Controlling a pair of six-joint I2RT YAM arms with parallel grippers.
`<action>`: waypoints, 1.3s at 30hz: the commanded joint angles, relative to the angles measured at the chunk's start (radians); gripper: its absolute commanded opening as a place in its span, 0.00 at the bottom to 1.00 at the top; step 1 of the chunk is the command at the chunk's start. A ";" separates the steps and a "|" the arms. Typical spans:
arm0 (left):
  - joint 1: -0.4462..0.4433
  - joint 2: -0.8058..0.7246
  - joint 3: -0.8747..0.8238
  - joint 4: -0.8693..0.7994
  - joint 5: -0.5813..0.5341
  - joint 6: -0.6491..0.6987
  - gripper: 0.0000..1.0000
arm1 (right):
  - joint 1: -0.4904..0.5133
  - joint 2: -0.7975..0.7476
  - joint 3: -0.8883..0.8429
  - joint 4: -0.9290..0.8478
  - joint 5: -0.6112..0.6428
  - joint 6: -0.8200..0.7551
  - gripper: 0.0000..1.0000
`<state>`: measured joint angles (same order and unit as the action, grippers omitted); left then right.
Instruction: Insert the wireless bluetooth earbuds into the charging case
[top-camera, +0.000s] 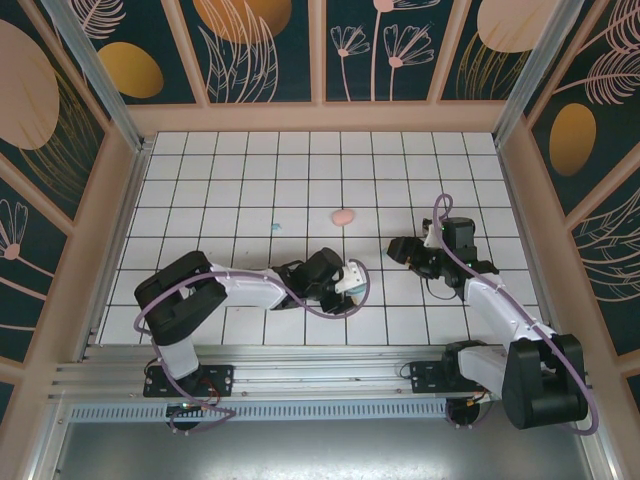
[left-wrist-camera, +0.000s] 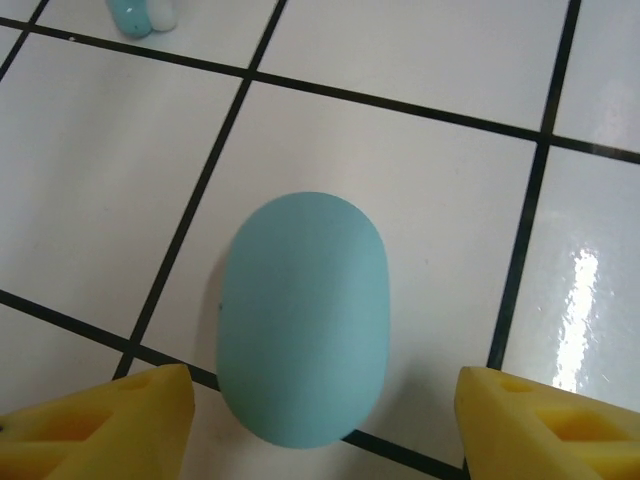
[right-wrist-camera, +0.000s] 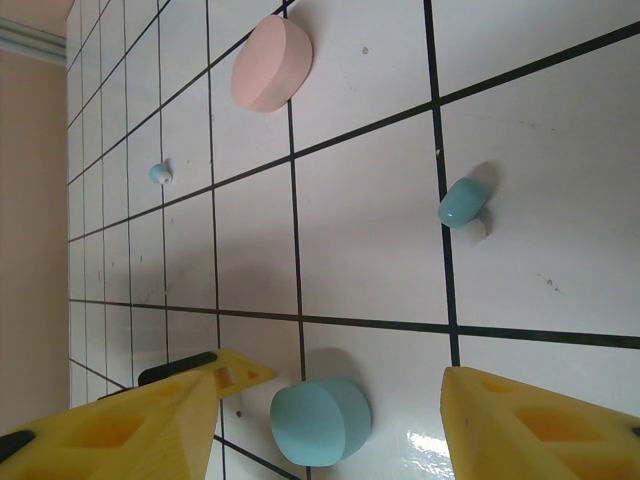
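A light blue oval charging case (left-wrist-camera: 303, 318) lies shut on the white tiles, between the yellow fingers (left-wrist-camera: 100, 425) of my left gripper (left-wrist-camera: 325, 380). That gripper is open, with a gap on each side of the case. A light blue and white earbud (left-wrist-camera: 140, 14) lies beyond it. From the right wrist I see the same case (right-wrist-camera: 320, 420) ahead of my open right gripper (right-wrist-camera: 328, 380), one blue earbud (right-wrist-camera: 462, 205) nearby and another earbud (right-wrist-camera: 160, 174) farther off. From above, the left gripper (top-camera: 352, 280) and the right gripper (top-camera: 397, 248) face each other mid-table.
A pink oval case (top-camera: 343, 216) lies shut farther back, also in the right wrist view as the pink case (right-wrist-camera: 272, 62). A small blue earbud (top-camera: 277, 226) rests to its left. Patterned walls (top-camera: 120, 170) enclose the tiled floor.
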<state>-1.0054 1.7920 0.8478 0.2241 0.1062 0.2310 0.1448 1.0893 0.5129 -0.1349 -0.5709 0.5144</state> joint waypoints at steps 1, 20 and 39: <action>0.013 0.030 0.026 0.034 0.056 0.000 0.62 | 0.000 0.004 0.018 0.026 -0.025 0.017 0.61; 0.068 -0.131 0.014 0.029 0.064 -0.024 0.19 | 0.003 -0.150 0.017 0.064 -0.145 0.130 0.61; 0.129 -0.459 0.241 -0.380 0.197 0.045 0.21 | 0.327 -0.046 0.345 -0.051 -0.114 0.140 0.58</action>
<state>-0.8814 1.3659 1.0576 -0.0925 0.2676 0.2581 0.4538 1.0298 0.8150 -0.1528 -0.6846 0.6605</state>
